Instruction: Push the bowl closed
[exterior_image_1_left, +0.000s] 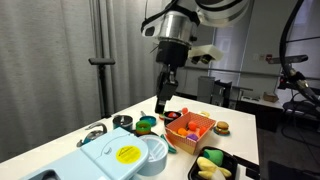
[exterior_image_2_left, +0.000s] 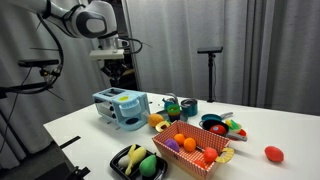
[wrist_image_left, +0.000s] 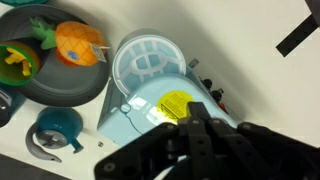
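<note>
At the far left of the wrist view, close beside the light-blue toy unit (wrist_image_left: 165, 100), lay a dark plate (wrist_image_left: 30, 85) of toy food, with a teal kettle (wrist_image_left: 58, 125) nearer the unit's corner. Neither mattered to the push, though I judged that a wide sweep could clip them.

Next came the bowl (wrist_image_left: 148, 62), round and pale. It stuck out from the unit's end, touching it, and was not yet pushed home. The yellow sticker (wrist_image_left: 177, 103) sat on the unit's top face, just beside the bowl.

Further right the gripper (wrist_image_left: 200, 135) hung above the unit, clear of it and holding nothing. Its fingers were a dark mass in that view and small in both exterior views, but they were shut.

From there I saw three risks:
- Coming straight down would put me on the unit's lid, not on the bowl.
- The unit looked like light plastic on a smooth white table (wrist_image_left: 255, 60), so a push might slide the whole unit along without closing the bowl.
- Contact off-centre on the bowl's curved wall could make the fingers skid off, or twist the unit round.

Near the middle of an exterior view, the orange bin (exterior_image_2_left: 190, 163) stood well apart from the unit, so I judged it safe.
</note>
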